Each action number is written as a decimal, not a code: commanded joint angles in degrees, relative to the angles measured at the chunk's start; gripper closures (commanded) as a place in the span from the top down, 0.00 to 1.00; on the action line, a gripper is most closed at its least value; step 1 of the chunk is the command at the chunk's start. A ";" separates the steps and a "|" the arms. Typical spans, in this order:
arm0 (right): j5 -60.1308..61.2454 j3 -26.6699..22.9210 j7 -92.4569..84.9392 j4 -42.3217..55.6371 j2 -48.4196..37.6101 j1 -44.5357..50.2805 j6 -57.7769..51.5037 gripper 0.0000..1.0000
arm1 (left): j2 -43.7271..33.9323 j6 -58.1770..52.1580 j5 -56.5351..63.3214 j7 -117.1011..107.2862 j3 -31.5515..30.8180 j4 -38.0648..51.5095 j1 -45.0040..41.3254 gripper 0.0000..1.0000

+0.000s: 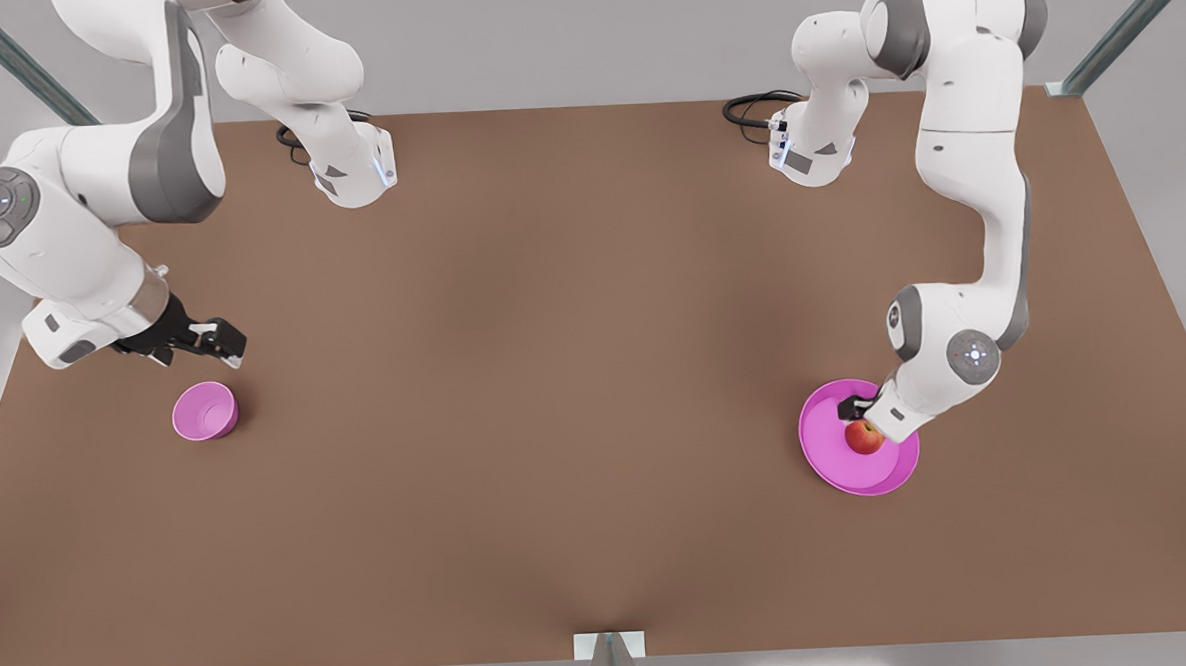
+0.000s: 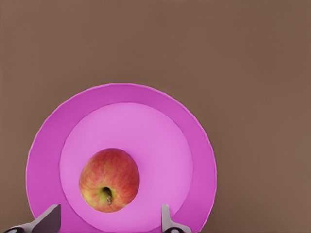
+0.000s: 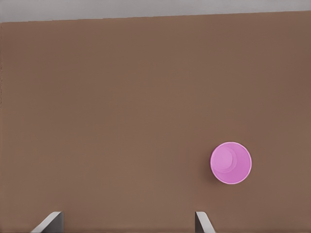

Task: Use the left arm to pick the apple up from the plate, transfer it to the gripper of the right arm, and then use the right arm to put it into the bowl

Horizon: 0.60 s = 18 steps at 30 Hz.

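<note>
Brown table [image 1: 576, 394]; left gripper [image 1: 854, 409] fingers spread over apple [image 1: 865, 437] on plate [image 1: 829, 458]; right gripper [image 1: 215, 341] spread near bowl [image 1: 205, 411].

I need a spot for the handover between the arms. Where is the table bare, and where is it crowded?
The brown table is bare across its middle, between the bowl and the plate. It is crowded at the plate, where the open left gripper straddles the apple, and by the bowl, where the open right gripper waits.

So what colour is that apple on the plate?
Red with a yellowish blush, the apple shows best in the left wrist view.
</note>
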 commanded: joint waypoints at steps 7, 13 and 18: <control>0.18 0.02 -0.37 0.03 -0.05 0.11 -0.07 1.00 | 4.70 10.72 0.03 6.38 -0.06 0.12 0.55 1.00; 0.18 0.11 -0.29 0.03 -0.05 0.11 -0.15 1.00 | 7.60 10.81 0.12 6.47 -0.06 0.38 0.55 1.00; 1.33 0.11 -0.29 0.12 -0.14 0.11 -0.77 1.00 | 8.22 10.81 0.12 6.47 -0.06 0.21 0.55 0.99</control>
